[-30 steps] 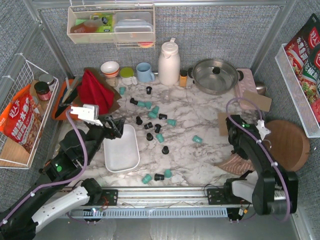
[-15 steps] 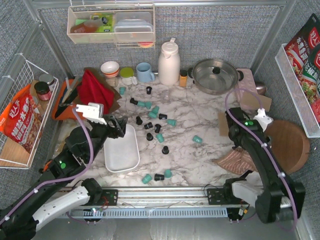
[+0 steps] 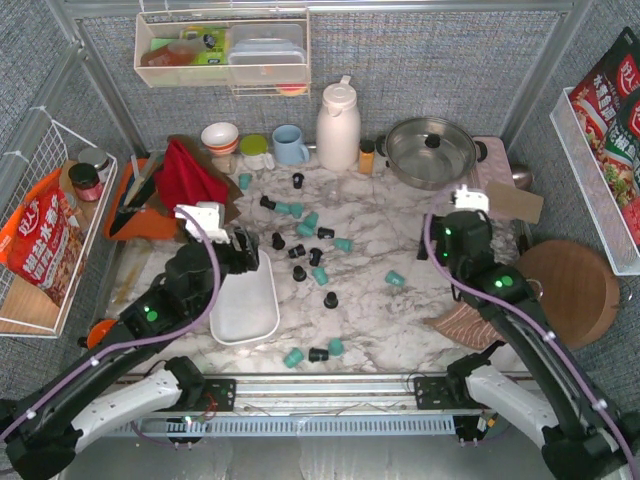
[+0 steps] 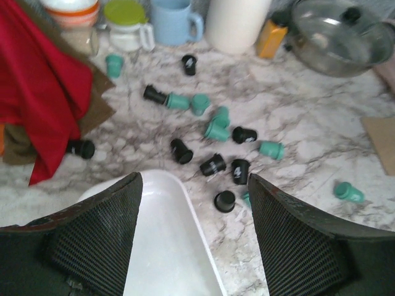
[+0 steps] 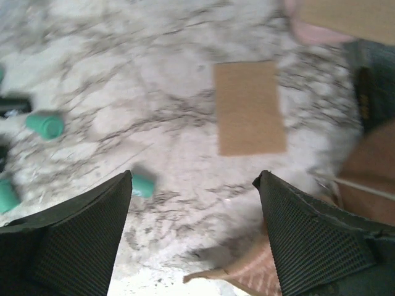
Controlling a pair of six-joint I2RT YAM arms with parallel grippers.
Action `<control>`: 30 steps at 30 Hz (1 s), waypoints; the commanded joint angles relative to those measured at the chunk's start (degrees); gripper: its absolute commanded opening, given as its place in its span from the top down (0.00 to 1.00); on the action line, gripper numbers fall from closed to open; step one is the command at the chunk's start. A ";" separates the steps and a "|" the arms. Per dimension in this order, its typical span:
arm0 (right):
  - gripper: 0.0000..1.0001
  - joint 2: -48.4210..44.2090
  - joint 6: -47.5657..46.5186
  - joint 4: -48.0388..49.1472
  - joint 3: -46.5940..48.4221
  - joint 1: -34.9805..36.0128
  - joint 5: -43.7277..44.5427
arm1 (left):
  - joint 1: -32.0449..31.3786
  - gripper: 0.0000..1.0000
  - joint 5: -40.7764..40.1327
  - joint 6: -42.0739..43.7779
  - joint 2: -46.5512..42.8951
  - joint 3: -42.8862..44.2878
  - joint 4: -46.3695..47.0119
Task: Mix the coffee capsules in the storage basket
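Note:
Several teal and black coffee capsules (image 3: 310, 250) lie scattered on the marble table, right of the storage basket (image 3: 243, 312). The basket is a white shallow tray, and nothing shows inside it. My left gripper (image 3: 240, 252) hovers open above the basket's far end. In the left wrist view its fingers (image 4: 99, 234) straddle the basket's rim (image 4: 185, 203), with a black capsule (image 4: 225, 200) just beyond. My right gripper (image 3: 448, 243) hangs open over bare marble on the right. In its wrist view a teal capsule (image 5: 143, 185) lies beside the left finger (image 5: 74, 240).
A white thermos (image 3: 338, 125), blue mug (image 3: 290, 145), small orange jar (image 3: 367, 157) and lidded pot (image 3: 430, 150) line the back. A red cloth (image 3: 188, 180) lies left of the capsules. A cardboard piece (image 5: 249, 108), a round wooden board (image 3: 575, 290) and a folded cloth (image 3: 465, 325) lie near the right arm.
My right arm has swung from the right edge forward and left over the table, and its gripper has opened. My left gripper has crept slightly right along the basket's far end.

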 commanded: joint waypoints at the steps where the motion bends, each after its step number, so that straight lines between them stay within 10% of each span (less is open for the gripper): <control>1: 0.14 6.01 -7.41 13.73 -1.37 3.20 -11.92 | 0.29 0.22 -6.19 -7.44 2.47 -1.00 -6.21; 9: 0.16 21.22 -12.99 25.18 -2.97 13.85 -9.78 | 10.46 0.20 3.04 -17.50 4.26 -6.57 -16.72; 16: 0.13 28.56 1.26 25.07 -4.61 12.99 -1.82 | 18.62 0.22 7.36 -25.62 1.27 -12.41 -19.74; 30: 0.11 29.44 3.15 31.50 -11.05 7.49 -13.38 | 23.10 0.28 10.30 -40.33 1.95 -22.26 -17.68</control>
